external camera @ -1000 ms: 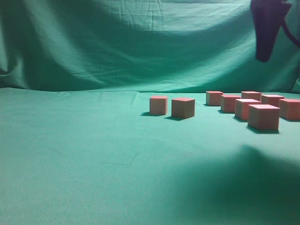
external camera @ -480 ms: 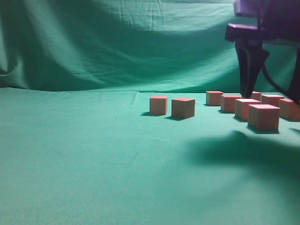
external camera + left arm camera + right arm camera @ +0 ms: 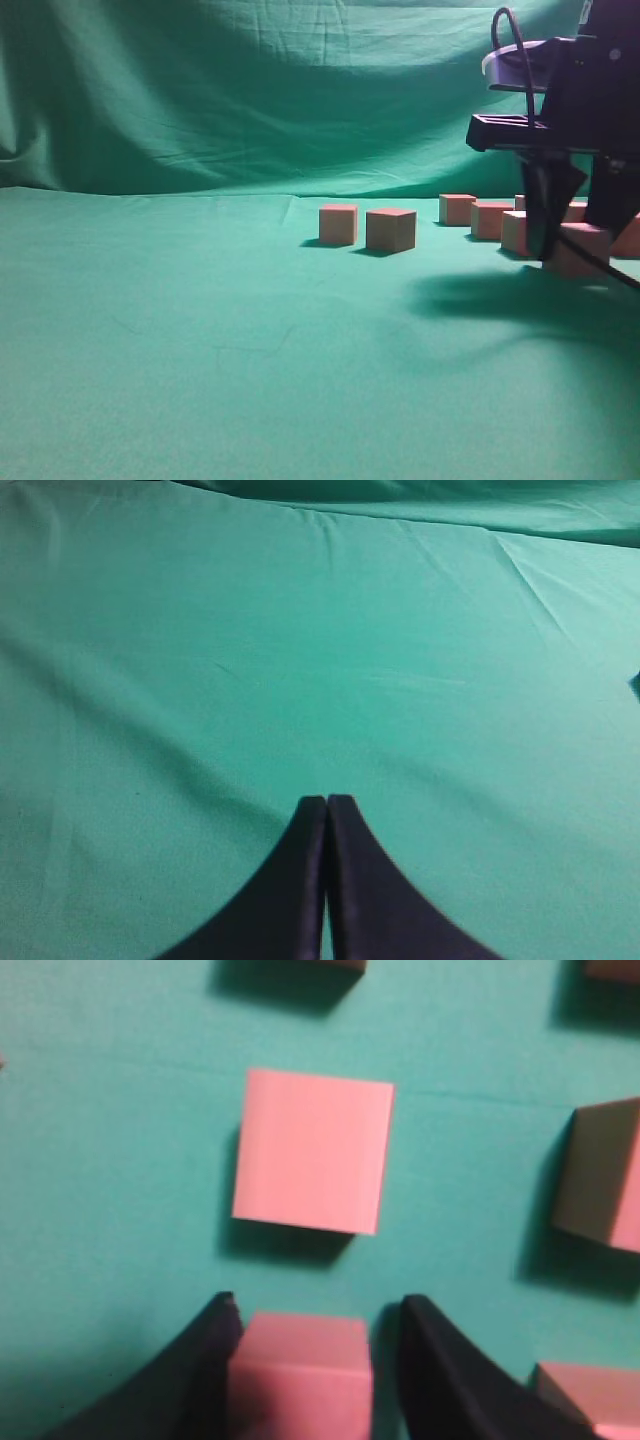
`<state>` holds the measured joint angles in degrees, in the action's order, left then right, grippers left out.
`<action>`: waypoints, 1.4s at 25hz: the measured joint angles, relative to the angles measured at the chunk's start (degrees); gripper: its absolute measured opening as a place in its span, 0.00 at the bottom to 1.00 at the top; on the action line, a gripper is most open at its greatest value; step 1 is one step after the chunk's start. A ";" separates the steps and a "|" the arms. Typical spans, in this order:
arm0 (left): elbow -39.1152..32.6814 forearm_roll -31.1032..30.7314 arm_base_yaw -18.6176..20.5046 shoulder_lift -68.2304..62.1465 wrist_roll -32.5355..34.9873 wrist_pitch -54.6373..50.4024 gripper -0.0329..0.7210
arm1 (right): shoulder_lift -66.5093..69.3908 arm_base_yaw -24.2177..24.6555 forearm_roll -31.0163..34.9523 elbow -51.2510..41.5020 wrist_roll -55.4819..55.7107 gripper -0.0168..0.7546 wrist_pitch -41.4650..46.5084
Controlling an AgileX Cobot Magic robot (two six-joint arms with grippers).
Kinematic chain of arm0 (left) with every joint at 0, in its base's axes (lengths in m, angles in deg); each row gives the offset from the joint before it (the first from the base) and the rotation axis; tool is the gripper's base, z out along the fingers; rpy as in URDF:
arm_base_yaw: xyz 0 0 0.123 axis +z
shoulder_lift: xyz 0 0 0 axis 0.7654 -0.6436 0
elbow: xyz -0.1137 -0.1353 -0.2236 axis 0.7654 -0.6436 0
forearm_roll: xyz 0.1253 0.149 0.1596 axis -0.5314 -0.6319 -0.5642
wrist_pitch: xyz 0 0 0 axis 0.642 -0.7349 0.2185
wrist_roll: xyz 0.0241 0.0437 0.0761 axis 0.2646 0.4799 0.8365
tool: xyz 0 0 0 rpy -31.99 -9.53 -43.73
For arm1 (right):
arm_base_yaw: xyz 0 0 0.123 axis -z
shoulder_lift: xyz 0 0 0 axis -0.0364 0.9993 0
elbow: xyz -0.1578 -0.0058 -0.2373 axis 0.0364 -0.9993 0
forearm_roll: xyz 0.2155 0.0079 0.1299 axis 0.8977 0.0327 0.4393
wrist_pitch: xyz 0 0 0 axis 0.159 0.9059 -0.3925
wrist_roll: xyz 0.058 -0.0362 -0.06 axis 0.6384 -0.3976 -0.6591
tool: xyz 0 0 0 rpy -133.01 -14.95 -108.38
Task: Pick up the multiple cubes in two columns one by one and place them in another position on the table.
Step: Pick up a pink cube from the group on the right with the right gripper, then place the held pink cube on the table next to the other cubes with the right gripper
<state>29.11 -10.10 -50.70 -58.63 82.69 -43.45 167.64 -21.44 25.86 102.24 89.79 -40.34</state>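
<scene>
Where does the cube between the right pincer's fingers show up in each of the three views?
Exterior view: the cube is at far right, nearest of the cluster, partly behind the right pincer.
Left wrist view: not in it; only the table and the shut left pincer.
Right wrist view: bottom centre, between the dark fingers.
Shared landmark: the neighbouring cube just beyond it.

cubes (image 3: 500, 222) crowded at right, bare table (image 3: 200, 350) left and front
</scene>
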 joint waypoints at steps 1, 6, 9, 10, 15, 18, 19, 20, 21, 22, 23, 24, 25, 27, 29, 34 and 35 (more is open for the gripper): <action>0.00 0.00 0.00 0.00 0.00 0.00 0.04 | 0.10 0.00 0.00 0.00 0.00 0.40 -0.05; 0.00 0.00 0.00 0.00 0.00 0.00 0.04 | 0.10 0.00 1.05 1.98 -0.27 0.36 4.58; 0.00 0.00 0.00 0.00 0.00 0.00 0.04 | -0.90 0.00 6.30 6.47 -5.81 0.36 11.06; 0.00 0.00 0.00 0.00 0.00 0.00 0.04 | -1.46 0.00 8.64 8.55 -7.73 0.36 12.74; 0.00 0.00 0.00 0.00 0.00 0.00 0.04 | -2.99 -2.80 16.81 21.38 -13.45 0.36 18.71; 0.00 0.00 0.00 0.00 0.00 0.00 0.04 | -0.82 -7.38 17.39 29.72 -14.57 0.36 20.22; 0.00 0.00 0.00 0.00 0.00 0.00 0.04 | 0.72 -8.72 17.26 32.71 -14.67 0.36 20.67; 0.00 0.00 0.00 0.00 0.00 0.00 0.04 | 2.23 -9.99 16.95 35.25 -14.67 0.36 21.28; 0.00 0.00 0.00 0.00 0.00 0.00 0.04 | 4.32 -11.59 16.44 37.74 -13.94 0.36 22.18; 0.00 0.00 0.00 0.00 0.00 0.00 0.04 | 6.65 -12.73 16.12 41.21 -12.98 0.36 23.07; 0.00 0.00 0.00 0.00 0.00 0.00 0.04 | 9.10 -13.51 15.72 44.03 -11.77 0.36 24.40; 0.00 0.00 0.00 0.00 0.00 0.00 0.04 | 11.22 -14.31 15.19 46.27 -10.60 0.36 25.96; 0.00 0.00 0.00 0.00 0.00 0.00 0.04 | 13.78 -14.92 14.77 48.81 -9.84 0.36 27.18; 0.00 0.00 0.00 0.00 0.00 0.00 0.04 | 18.74 -15.74 14.14 53.00 -8.32 0.36 29.59; 0.00 0.00 0.00 0.00 0.00 0.00 0.04 | 22.81 -16.28 13.52 56.89 -7.41 0.36 30.90; 0.00 0.00 0.00 0.00 0.00 0.00 0.04 | 29.79 -16.88 8.70 62.30 -2.76 0.36 32.61; 0.00 0.00 0.00 0.00 0.00 0.00 0.04 | 30.36 -16.88 7.62 62.57 -1.60 0.36 32.61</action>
<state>29.11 -10.10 -50.70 -58.63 82.69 -43.45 198.00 -38.33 33.47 164.81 88.19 -7.73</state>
